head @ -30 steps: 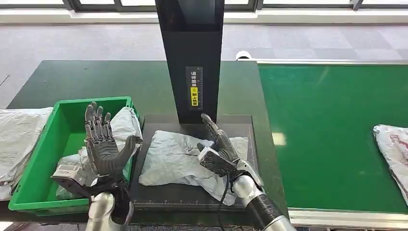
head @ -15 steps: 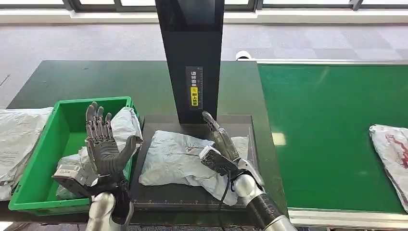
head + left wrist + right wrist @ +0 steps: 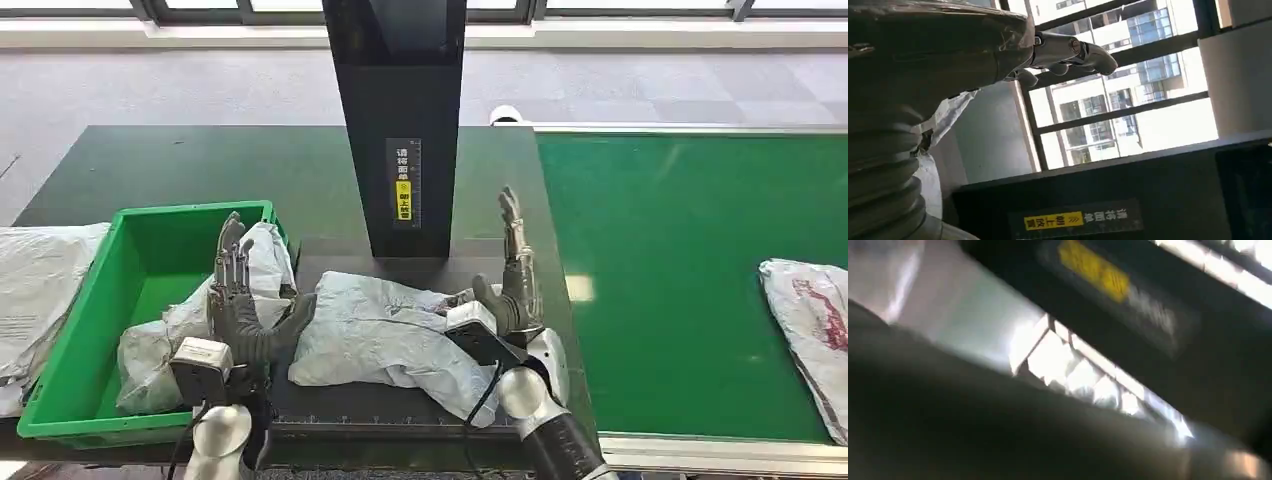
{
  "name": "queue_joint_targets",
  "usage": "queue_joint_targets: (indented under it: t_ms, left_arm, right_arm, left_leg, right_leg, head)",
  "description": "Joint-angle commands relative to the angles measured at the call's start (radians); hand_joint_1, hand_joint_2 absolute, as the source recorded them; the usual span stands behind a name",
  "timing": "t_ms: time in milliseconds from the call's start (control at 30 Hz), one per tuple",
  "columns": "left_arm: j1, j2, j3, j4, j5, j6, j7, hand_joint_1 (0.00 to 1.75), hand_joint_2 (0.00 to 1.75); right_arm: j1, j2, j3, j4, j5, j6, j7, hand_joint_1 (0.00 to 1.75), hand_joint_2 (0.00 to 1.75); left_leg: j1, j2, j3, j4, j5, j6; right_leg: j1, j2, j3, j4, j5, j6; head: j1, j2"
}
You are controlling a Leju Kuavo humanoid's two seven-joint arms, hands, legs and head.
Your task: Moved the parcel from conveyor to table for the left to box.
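A crumpled grey parcel point(image 3: 385, 335) lies on the dark mat point(image 3: 400, 410) in front of the black scanner column point(image 3: 400, 120). My left hand point(image 3: 240, 305) stands upright at the parcel's left end, fingers spread, thumb against the bag's edge, holding nothing. My right hand point(image 3: 512, 275) is raised at the parcel's right end, fingers pointing up, apart from the bag and empty. In the left wrist view my left hand point(image 3: 1068, 52) has its fingers stretched out against the window. Another grey parcel point(image 3: 810, 320) lies on the green conveyor point(image 3: 680, 260) at the far right.
A green box point(image 3: 100, 330) at the left holds a grey parcel point(image 3: 200, 310). More grey bags point(image 3: 40, 290) lie left of the box. The scanner column with its yellow label point(image 3: 404, 200) stands just behind the mat. The right wrist view is blurred.
My right hand has lifted off the parcel and swung upright to its right. My left hand has moved slightly right. The conveyor parcel has shifted slightly left.
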Motion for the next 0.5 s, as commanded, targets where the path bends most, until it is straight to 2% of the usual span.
queue_joint_targets:
  t_ms: [33,200,500]
  left_arm:
    - [-0.016,0.057,-0.057,0.07,-0.083,-0.003,0.029,0.0,1.75]
    - [0.012,0.064,-0.069,0.032,-0.162,-0.042,0.019,0.0,1.75]
    - [0.015,0.062,-0.066,0.027,-0.165,-0.045,0.019,0.0,1.75]
  right_arm:
    - [0.069,-0.047,-0.059,-0.215,0.064,-0.142,0.005,0.0,1.75]
    - [0.135,-0.014,-0.164,-0.382,0.149,-0.167,0.037,0.0,1.75]
    - [0.134,-0.015,-0.167,-0.378,0.146,-0.167,0.03,0.0,1.75]
  left_leg:
    - [0.0,-0.002,0.003,-0.002,0.0,0.0]
    - [0.0,-0.004,0.001,-0.001,0.0,0.0]
    - [0.0,-0.001,0.003,-0.002,0.0,0.0]
  right_leg:
    - [0.0,-0.002,0.004,-0.002,0.0,0.0]
    - [0.0,-0.003,0.002,-0.001,-0.001,0.0]
    - [0.0,-0.001,0.003,-0.002,-0.001,0.0]
  head:
    - [0.0,0.0]
    - [0.0,0.0]
    - [0.0,0.0]
